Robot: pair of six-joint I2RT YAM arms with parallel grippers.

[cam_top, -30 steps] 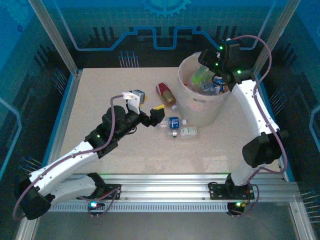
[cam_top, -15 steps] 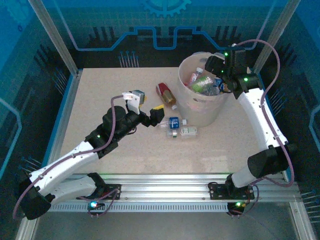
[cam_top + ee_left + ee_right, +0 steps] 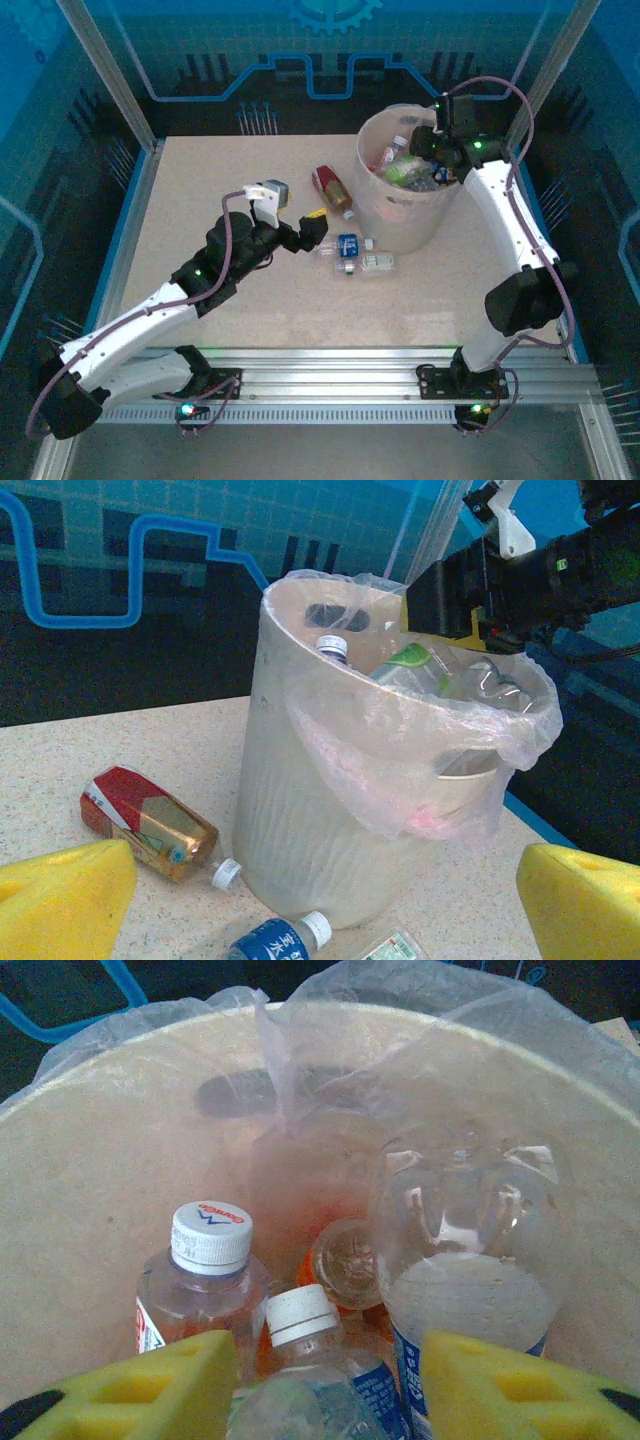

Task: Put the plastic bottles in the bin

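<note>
The bin (image 3: 405, 205) stands at the back right, lined with a thin bag and holding several plastic bottles (image 3: 208, 1270). My right gripper (image 3: 428, 152) hangs over its mouth, open, with nothing gripped. A white-capped bottle (image 3: 300, 1325) lies below its yellow fingers (image 3: 150, 1385). Three bottles lie on the table left of the bin: a red-labelled one (image 3: 333, 188), a blue-labelled one (image 3: 347, 245) and a clear one (image 3: 375, 264). My left gripper (image 3: 318, 228) is wide open just left of them and faces the bin (image 3: 320, 810). The red-labelled bottle (image 3: 145, 820) and the blue-labelled one (image 3: 270, 942) lie ahead of it.
The bag liner (image 3: 430, 750) hangs loosely over the bin's rim. Metal frame posts (image 3: 110, 70) and blue walls enclose the table. Open tabletop (image 3: 220, 170) lies at the back left.
The right gripper has let a green-labelled bottle drop into the bin, its jaws have narrowed, and the arm has shifted slightly over the rim. The left arm has not moved.
</note>
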